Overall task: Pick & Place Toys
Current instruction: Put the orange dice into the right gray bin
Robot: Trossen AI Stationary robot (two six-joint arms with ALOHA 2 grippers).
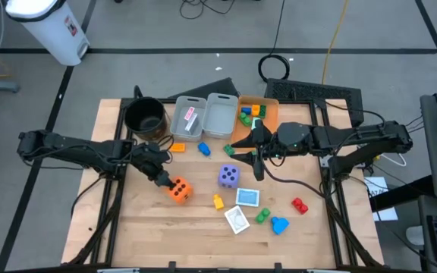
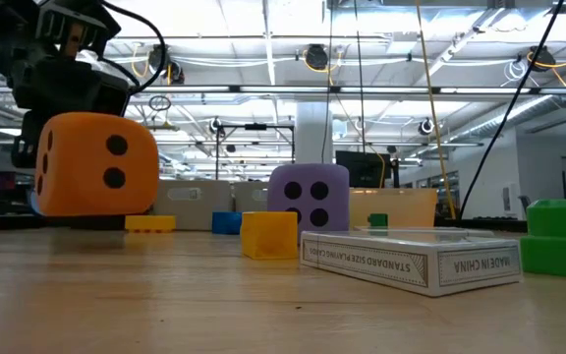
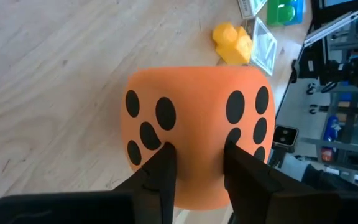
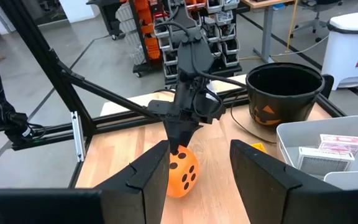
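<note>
Pinching now: orange die (image 1: 179, 190) (image 3: 191, 106), soft face squeezed between the two dark fingers (image 3: 160, 168)
Left gripper (image 1: 165, 180) (image 3: 197, 152): low over the left half of the worktop (image 1: 143, 227), closed onto the orange die from the side nearest the black pot
Orange die, up or down: up off the worktop (image 2: 96, 162); it does not touch the wood
Right gripper (image 1: 253, 155) (image 4: 199, 149): waiting near the orange bin, above the worktop; fingers spread, nothing between them
Purple die (image 1: 229, 177) (image 2: 309, 197): on the worktop, in the middle, to the right of the orange die, not touching it
Yellow block (image 1: 218, 202) (image 2: 268, 236): in front of the purple die, between the orange die and the cards
Teal card (image 1: 247, 197): flat, just below the purple die in the high view
White card (image 1: 237, 219): flat and turned a bit, near the teal card
Green block (image 1: 262, 216): beside the white card, close to a blue block (image 1: 280, 224)
Red block (image 1: 300, 205): alone, to the right of the teal card
Orange block (image 1: 177, 148): close to the black pot
Black pot (image 1: 144, 117): at the far left of the worktop, upright
Grey bins (image 1: 220, 115): two, side by side, next to the pot; small boxes in the left one
Orange bin (image 1: 268, 110): right of the grey bins, green and blue blocks inside
</note>
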